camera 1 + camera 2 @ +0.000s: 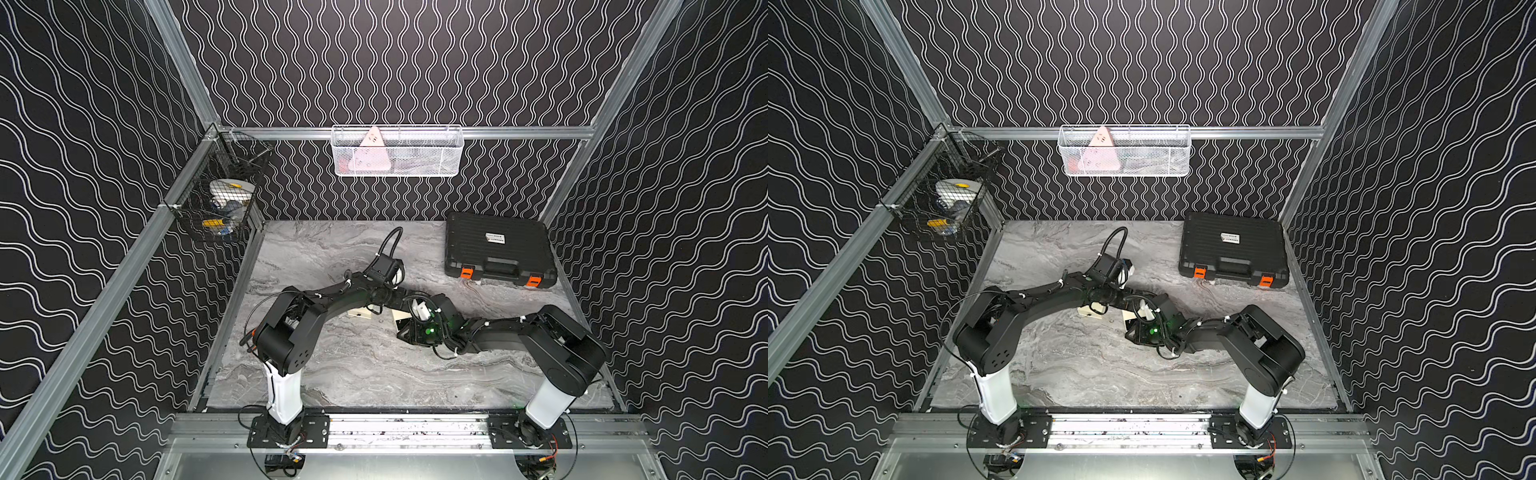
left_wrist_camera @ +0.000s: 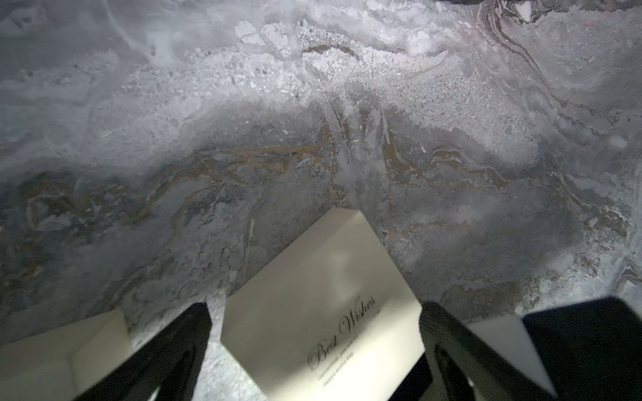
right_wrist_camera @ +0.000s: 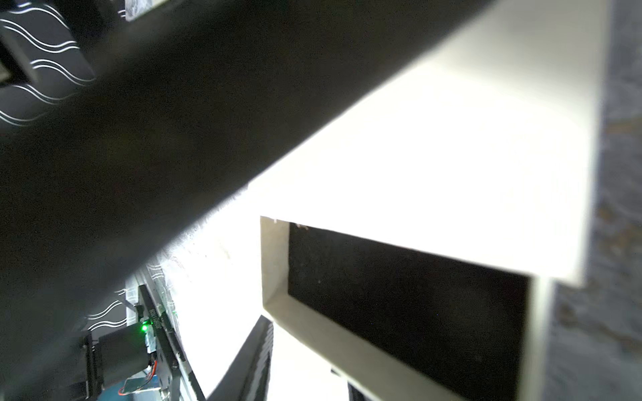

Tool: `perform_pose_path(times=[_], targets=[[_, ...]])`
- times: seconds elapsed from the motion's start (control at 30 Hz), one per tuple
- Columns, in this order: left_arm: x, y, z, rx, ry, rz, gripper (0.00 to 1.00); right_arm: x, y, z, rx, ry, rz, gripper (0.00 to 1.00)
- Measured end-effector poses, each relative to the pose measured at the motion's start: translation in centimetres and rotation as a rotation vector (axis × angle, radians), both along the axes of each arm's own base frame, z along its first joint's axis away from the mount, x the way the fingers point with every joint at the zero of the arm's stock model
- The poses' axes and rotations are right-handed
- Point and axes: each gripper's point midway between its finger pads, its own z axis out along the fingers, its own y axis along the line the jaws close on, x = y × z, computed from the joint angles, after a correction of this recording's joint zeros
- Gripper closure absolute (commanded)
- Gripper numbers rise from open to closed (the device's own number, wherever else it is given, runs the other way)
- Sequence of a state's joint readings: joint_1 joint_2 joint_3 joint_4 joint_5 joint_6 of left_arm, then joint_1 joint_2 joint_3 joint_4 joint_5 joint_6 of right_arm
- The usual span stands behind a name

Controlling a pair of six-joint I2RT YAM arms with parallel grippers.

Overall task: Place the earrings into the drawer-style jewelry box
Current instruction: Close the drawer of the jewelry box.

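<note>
The jewelry box sleeve, cream and printed "Best Wishes", lies on the marble between the fingers of my left gripper, which stands open and wide of it on both sides. Its black-lined drawer is pulled partly out of the sleeve. My right gripper is partly closed at the drawer's front wall, with one finger half hidden behind that wall. In both top views the crossed arms cover most of the box. I cannot make out the earrings in any view.
A second cream box lies just beside the sleeve, under the left arm. A black tool case sits at the back right. A white wire basket and a black mesh basket hang on the walls.
</note>
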State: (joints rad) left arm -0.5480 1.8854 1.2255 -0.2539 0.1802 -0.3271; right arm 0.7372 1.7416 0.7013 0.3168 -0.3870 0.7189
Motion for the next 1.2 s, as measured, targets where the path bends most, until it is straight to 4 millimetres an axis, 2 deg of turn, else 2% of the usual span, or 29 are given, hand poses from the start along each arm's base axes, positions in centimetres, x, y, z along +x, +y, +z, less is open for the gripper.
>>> perform_pose_path(times=[0.17,0.47,0.67,0.97,1.07,1.2], targets=[[0.0,0.0,0.0,-0.004,0.002,0.002,0.01,0.0,-0.2,-0.1,0.007,-0.011,-0.004,0.69],[-1.5,-1.5,0.1,-0.073,0.056,-0.060,0.01,-0.9,-2.0,-0.4,0.074,-0.056,-0.087,0.82],[-2.0,-1.4,0.0,-0.096,0.081,-0.060,0.01,-0.4,-2.1,0.3,0.138,-0.082,-0.136,0.84],[-2.2,-1.1,0.2,-0.116,0.085,-0.057,0.01,0.9,-2.8,-0.2,0.173,-0.064,-0.201,0.85],[-1.1,-0.4,1.4,-0.131,0.061,-0.035,0.01,0.8,-2.7,-0.1,0.184,-0.062,-0.198,0.85],[2.4,0.1,3.9,-0.165,-0.006,0.005,0.01,0.4,-2.9,-0.3,0.187,-0.055,-0.198,0.85]])
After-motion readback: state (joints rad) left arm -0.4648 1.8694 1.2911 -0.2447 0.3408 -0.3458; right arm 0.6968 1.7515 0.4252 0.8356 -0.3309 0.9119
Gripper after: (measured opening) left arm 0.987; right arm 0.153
